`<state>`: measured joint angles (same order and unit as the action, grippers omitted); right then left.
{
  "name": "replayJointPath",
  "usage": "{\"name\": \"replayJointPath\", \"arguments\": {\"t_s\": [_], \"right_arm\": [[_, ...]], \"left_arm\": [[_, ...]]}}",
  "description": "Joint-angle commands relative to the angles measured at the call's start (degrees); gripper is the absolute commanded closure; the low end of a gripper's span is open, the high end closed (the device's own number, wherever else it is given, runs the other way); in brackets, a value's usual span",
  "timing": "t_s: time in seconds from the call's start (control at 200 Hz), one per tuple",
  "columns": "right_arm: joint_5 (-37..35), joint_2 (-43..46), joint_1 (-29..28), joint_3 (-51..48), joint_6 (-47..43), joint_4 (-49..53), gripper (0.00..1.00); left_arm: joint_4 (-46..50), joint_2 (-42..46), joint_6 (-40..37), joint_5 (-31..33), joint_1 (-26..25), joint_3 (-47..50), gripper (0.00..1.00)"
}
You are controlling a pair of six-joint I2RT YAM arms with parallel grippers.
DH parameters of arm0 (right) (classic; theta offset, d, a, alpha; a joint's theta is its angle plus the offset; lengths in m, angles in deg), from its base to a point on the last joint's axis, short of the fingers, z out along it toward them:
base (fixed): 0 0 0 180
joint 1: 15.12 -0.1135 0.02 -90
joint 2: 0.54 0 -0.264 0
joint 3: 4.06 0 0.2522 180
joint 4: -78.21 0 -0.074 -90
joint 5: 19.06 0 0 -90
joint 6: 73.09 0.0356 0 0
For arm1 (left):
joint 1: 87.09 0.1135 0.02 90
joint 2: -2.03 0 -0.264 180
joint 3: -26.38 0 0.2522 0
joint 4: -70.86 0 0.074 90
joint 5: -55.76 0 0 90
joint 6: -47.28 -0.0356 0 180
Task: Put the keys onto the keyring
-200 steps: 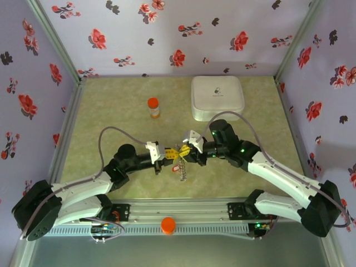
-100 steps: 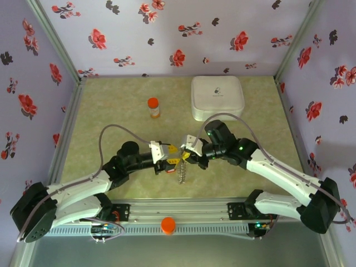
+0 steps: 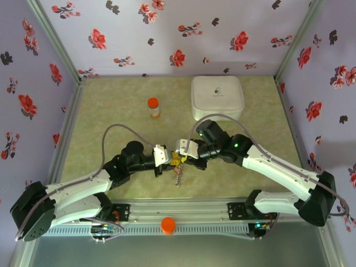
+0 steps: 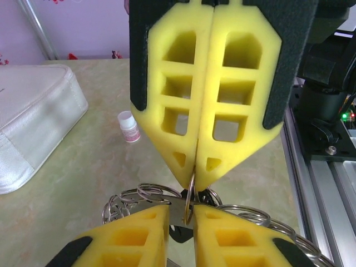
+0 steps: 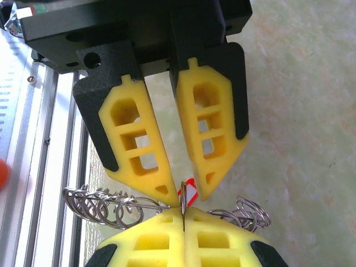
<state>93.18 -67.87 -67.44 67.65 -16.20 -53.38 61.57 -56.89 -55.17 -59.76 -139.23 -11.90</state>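
In front of the white case [image 3: 217, 97], the right gripper [image 4: 194, 175], fully closed, is pinching 1 loop of the keyring [image 5: 100, 206] while the left gripper [image 5: 182, 190], barely parted, is straddling it; a misaligned tug is probably risking dropping the red key [image 5: 191, 192].

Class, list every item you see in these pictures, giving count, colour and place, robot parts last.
table: one, mottled green, below all
white case: one, white, far right
orange bottle: one, orange, far, upright
small white bottle: one, white, near the case
orange knob: one, orange, near rail
keyring: one, silver-grey coil, between the grippers
red key: one, red head, at the fingertips
left gripper: one, yellow pads, jaws apart
right gripper: one, yellow pads, gripping keyring
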Motion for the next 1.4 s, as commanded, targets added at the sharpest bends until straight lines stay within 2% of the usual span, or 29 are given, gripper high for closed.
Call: {"name": "replayJointPath", "arguments": {"t_s": [0.0, 0.09, 0.19, 0.215, 0.28, 0.365, 0.485, 0.655, 0.81, 0.985, 1.26, 1.395], "right_arm": [[0.4, -0.4, -1.3, 2.1, -1.1, -0.5, 1.0], [1.0, -0.5, -1.7, 1.8, -0.5, -1.4, 1.0], [1.6, 0.3, -1.8, 1.2, 0.7, -2.2, 1.0], [1.4, 0.8, -1.7, 0.7, 1.0, -2.6, 1.0], [1.2, 2.9, -0.6, -1.0, 2.0, -4.8, 0.83], [3.9, 6.7, 2.8, -5.3, 4.7, -9.8, 0.74], [7.3, 10.4, 5.4, -10.1, 8.3, -14.8, 0.67], [7.3, 10.4, 5.4, -11.1, 10.9, -13.9, 0.67], [9.1, 8.5, 5.4, -9.8, 11.8, -10.7, 0.67], [9.6, 7.6, 5.4, -10.4, 12.0, -11.9, 0.69], [10.2, 5.2, 5.3, -9.6, 12.7, -13.1, 0.74], [9.8, 4.8, 5.3, -9.5, 12.5, -12.6, 0.84]], "left_arm": [[-1.5, 0.1, -0.2, 0.2, -0.6, -0.9, 0.81], [-3.3, 0.1, 0.4, -0.1, -0.7, -0.2, 0.83], [-3.7, 0.6, 0.5, -0.2, -0.8, 0.2, 1.0], [-3.9, 0.8, 0.5, -0.2, -0.8, 0.5, 1.0], [-5.2, 1.3, 0.5, -0.2, -0.8, 1.6, 1.0], [-8.2, 1.9, 0.8, -0.2, -0.8, 3.0, 1.0], [-13.6, 2.0, 2.6, -0.2, -0.7, 4.4, 1.0], [-20.8, 1.9, 4.7, -0.2, -0.8, 7.0, 1.0], [-20.9, 2.0, 5.4, 1.4, -0.8, 8.6, 1.0], [-22.3, 1.9, 6.1, 1.8, -0.8, 8.9, 1.0], [-22.7, 1.7, 5.4, 1.8, -0.8, 8.8, 1.0], [-22.9, 1.8, 5.2, 1.8, -0.8, 8.7, 1.0]]}}
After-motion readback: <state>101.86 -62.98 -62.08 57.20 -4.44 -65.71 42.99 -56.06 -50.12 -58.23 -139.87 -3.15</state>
